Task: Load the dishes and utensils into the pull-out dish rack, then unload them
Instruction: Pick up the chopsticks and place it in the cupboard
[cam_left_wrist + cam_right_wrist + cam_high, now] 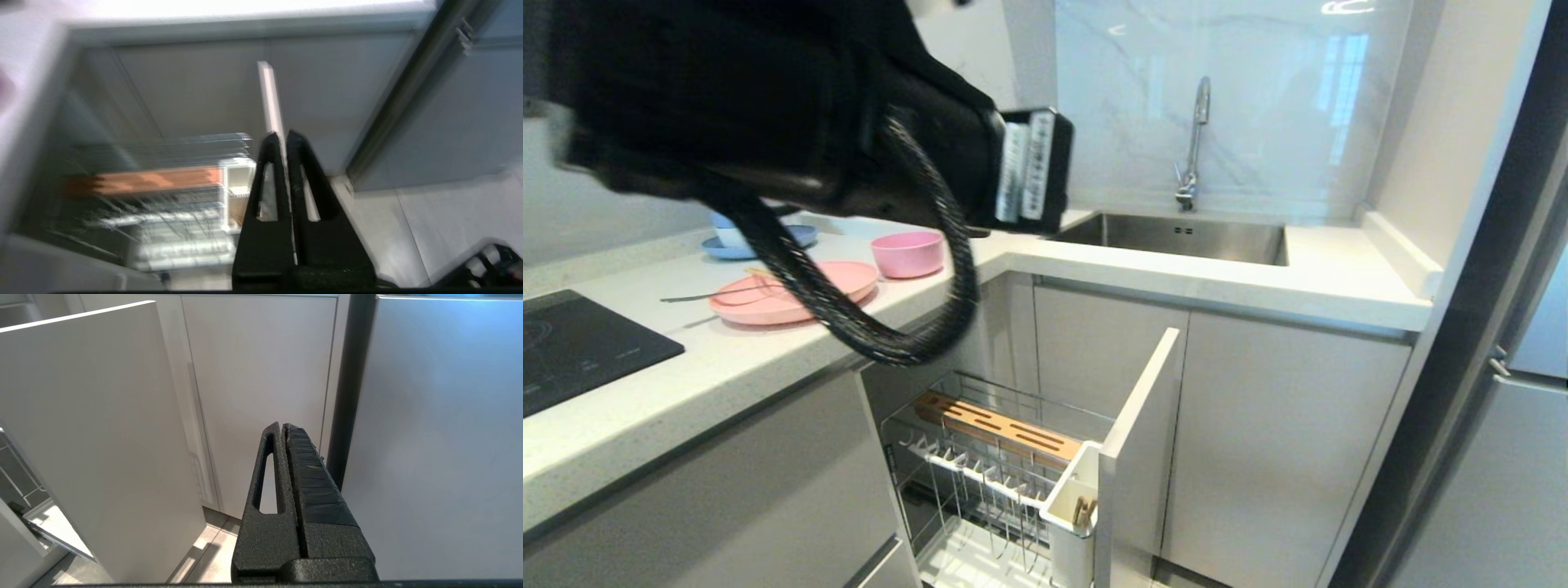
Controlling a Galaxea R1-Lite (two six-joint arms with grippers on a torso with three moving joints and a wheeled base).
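Spanning kitchen corner: white countertop [768, 351] (steel sink [1176, 237] inset).

- The left arm [768, 106] fills the head view's upper left, hiding part of the blue plate [800, 235] and crossing the pink plate [849, 278].
- The dish rack [163, 196] is smeared by blur in the left wrist view.
- The utensil cup's [1072, 506] contents are too small to tell.
- The hob [580, 343] is cut off at the left edge.

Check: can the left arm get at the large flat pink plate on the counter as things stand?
Probably yes. The large flat pink plate lies open on the white counter, partly hidden by the left arm's cable, a spoon resting on it. The left gripper is shut and empty, so it must open first.
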